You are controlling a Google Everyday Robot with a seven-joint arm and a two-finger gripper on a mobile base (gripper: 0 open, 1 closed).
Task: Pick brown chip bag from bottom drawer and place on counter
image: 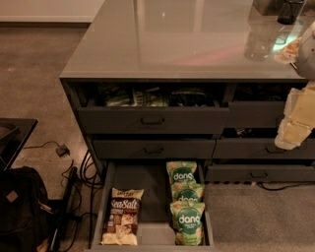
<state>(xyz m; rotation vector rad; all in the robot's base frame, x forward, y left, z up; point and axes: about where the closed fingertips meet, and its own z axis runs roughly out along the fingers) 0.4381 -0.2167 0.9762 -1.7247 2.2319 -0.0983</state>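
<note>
The brown chip bag [122, 216], cream-yellow with a dark panel and "Sea Salt" lettering, lies flat at the front left of the bottom drawer [152, 197], which is pulled open. The glossy grey-green counter [187, 44] tops the dark cabinet. My gripper [295, 123], pale and cream-coloured, hangs at the right edge of the view in front of the right-hand drawers. It is higher than the counter top, well above and to the right of the bag, and holds nothing I can see. The white arm [307, 49] rises above it.
Three green "dang" bags [187, 206] lie in a row along the drawer's right side. The top left drawer [152, 118] is partly open with packets inside. Dark containers [290, 10] stand at the counter's far right. A black backpack [22, 211] and cables [74, 167] lie on the floor at left.
</note>
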